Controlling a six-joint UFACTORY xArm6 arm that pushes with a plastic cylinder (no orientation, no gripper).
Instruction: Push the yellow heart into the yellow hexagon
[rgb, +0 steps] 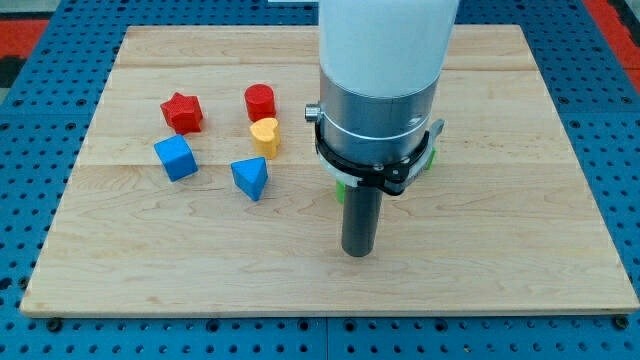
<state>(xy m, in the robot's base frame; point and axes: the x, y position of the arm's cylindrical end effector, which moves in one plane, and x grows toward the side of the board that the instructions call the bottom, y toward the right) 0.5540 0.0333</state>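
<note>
The yellow heart (265, 136) sits on the wooden board (330, 290) left of centre, just below a red cylinder (260, 101). My tip (357, 252) rests on the board to the right of and below the heart, well apart from it. No yellow hexagon shows; the arm's wide body (385, 90) hides the board's middle behind it. Green block edges peek out beside the arm at its left (340, 187) and at its right (432, 157).
A red star (182, 112) lies at the upper left. A blue cube (175, 158) sits below it. A blue triangular block (250, 178) lies just below the yellow heart. A blue pegboard surface (40, 120) surrounds the board.
</note>
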